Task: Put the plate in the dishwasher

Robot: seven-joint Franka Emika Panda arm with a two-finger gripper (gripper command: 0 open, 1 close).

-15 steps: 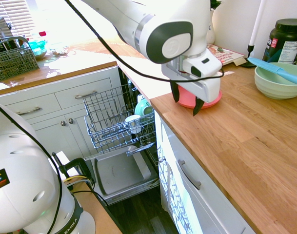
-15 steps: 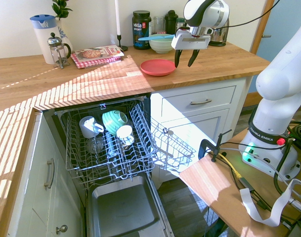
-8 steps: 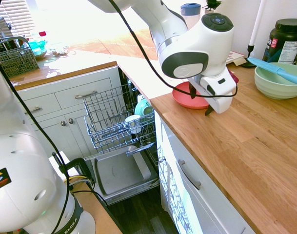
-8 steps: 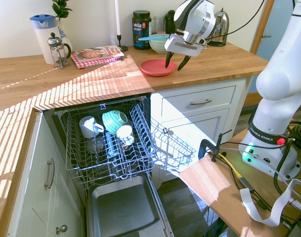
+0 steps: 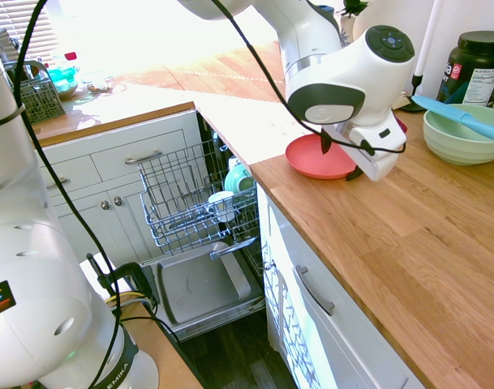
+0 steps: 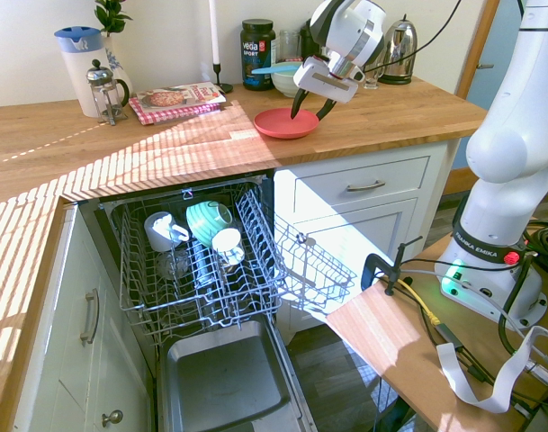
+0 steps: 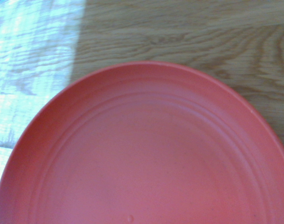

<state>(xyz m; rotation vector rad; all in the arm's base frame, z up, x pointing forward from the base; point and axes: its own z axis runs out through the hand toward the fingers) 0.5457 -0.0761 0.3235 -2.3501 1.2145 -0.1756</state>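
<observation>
First exterior view: the plate [image 5: 315, 160] lies flat on the wooden counter [image 5: 409, 243], close to its near-left edge. The gripper [image 5: 340, 158] hangs over the plate's right side with its fingers apart and the plate's rim between them. A dark jar [image 5: 476, 66] far right has a label too small to read. The green bowl [image 5: 461, 134] stands well apart on the right. The dishwasher [image 5: 199, 243] is open below on the left.

Second exterior view: the jar [image 6: 257, 54] says "vega". The gripper [image 6: 308, 106] points down at the plate [image 6: 282, 123]. The dishwasher rack [image 6: 197, 261] is pulled out, with cups inside and open room on its right.

Wrist view: the plate [image 7: 146, 154] fills most of the picture, on bare wood.
</observation>
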